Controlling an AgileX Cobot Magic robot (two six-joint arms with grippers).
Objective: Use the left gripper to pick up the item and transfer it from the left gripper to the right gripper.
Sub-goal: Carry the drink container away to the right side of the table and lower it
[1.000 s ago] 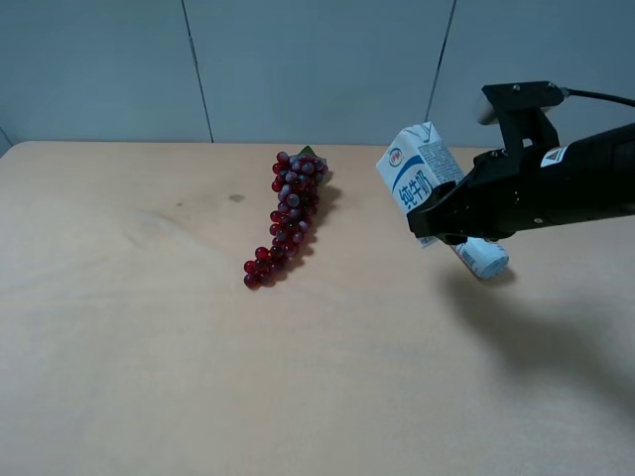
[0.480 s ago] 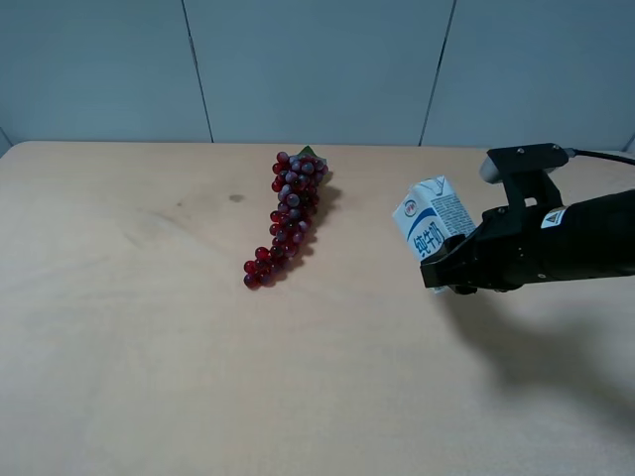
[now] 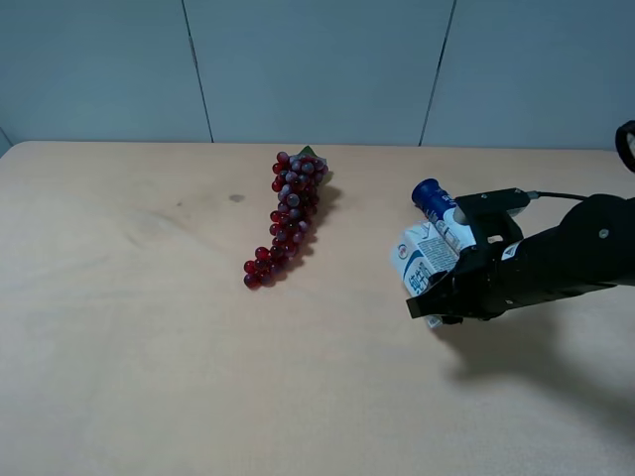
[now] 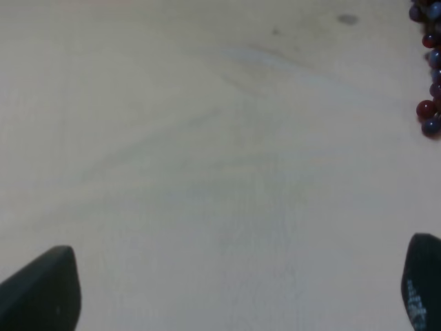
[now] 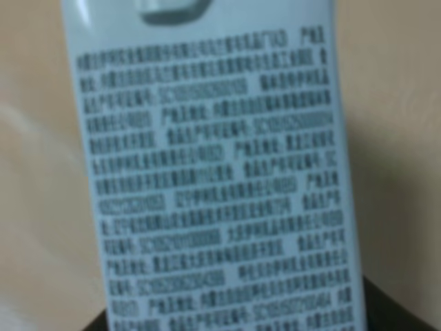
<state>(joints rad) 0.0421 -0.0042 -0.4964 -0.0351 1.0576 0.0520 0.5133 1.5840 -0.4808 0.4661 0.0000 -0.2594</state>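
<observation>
The milk carton (image 3: pixel 417 260), white with blue print, sits tilted in my right gripper (image 3: pixel 434 300), which is shut on it low over the table at the right. I cannot tell whether the carton touches the table. In the right wrist view the carton's printed side (image 5: pixel 213 172) fills the frame, with a dark finger (image 5: pixel 389 307) at its base. My left gripper (image 4: pixel 231 296) is out of the exterior view. In the left wrist view its two black fingertips (image 4: pixel 41 293) stand wide apart over bare table, holding nothing.
A red grape bunch (image 3: pixel 289 218) lies at the table's middle back; its edge also shows in the left wrist view (image 4: pixel 428 69). A white-and-blue tube (image 3: pixel 438 205) lies just behind the carton. The tan table (image 3: pixel 149 347) ends at a grey wall.
My right gripper has come down and forward with the carton, from well above the table to just over it. The tube now shows behind the carton.
</observation>
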